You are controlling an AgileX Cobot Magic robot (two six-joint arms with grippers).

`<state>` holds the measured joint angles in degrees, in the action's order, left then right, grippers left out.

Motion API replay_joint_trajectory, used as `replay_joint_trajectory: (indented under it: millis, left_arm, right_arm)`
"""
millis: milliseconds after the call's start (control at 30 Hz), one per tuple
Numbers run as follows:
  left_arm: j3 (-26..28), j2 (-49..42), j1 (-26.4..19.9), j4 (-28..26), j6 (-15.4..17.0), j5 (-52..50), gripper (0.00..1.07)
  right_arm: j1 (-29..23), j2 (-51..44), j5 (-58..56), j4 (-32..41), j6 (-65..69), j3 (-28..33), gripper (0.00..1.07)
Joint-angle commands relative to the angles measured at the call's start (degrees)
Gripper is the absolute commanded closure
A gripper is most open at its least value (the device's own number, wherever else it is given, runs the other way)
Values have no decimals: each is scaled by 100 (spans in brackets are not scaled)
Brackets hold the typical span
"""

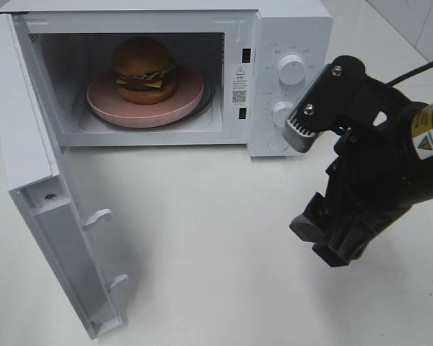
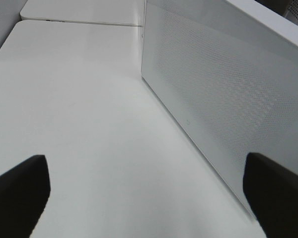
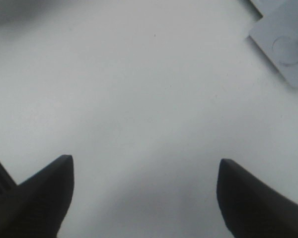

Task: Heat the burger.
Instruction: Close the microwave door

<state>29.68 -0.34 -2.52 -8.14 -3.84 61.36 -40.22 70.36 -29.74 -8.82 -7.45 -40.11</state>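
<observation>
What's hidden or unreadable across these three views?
- Left arm: outside the exterior high view. The left wrist view shows only the open fingertips of the left gripper.
- Markings around the dials on the microwave: too small to read in the exterior high view.
- Rear rim of the pink plate: hidden behind the burger in the exterior high view.
- Microwave corner in the right wrist view: cut off by the frame edge and blurred.

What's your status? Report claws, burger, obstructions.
Left claw open, empty. Right claw open, empty. Golden-bun burger on round pink plate inside white microwave. Door open, swing path looks clear.
</observation>
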Motion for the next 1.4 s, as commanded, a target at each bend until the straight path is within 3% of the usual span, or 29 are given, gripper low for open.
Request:
replay_joint_trajectory:
  millis: [33,367,733,1000,1400]
  left_arm:
    - [-6,-46,-6,17,29,11,9]
    - [-6,-46,-6,17,29,11,9]
    - [-6,-46,-6,17,29,11,9]
    - [-6,-46,-6,17,29,11,9]
    - [-6,-46,-6,17,29,11,9]
  right_arm:
    - [-6,-149,-430,29,235,11,34]
    - [-6,-1060,-1816,11,745,11,34]
    - [46,-2212,-2303,23,808,11,34]
    - [831,-2664,-2538,40,1008,103,34]
    - [2303,-3741,-2624,481,1003,865,34]
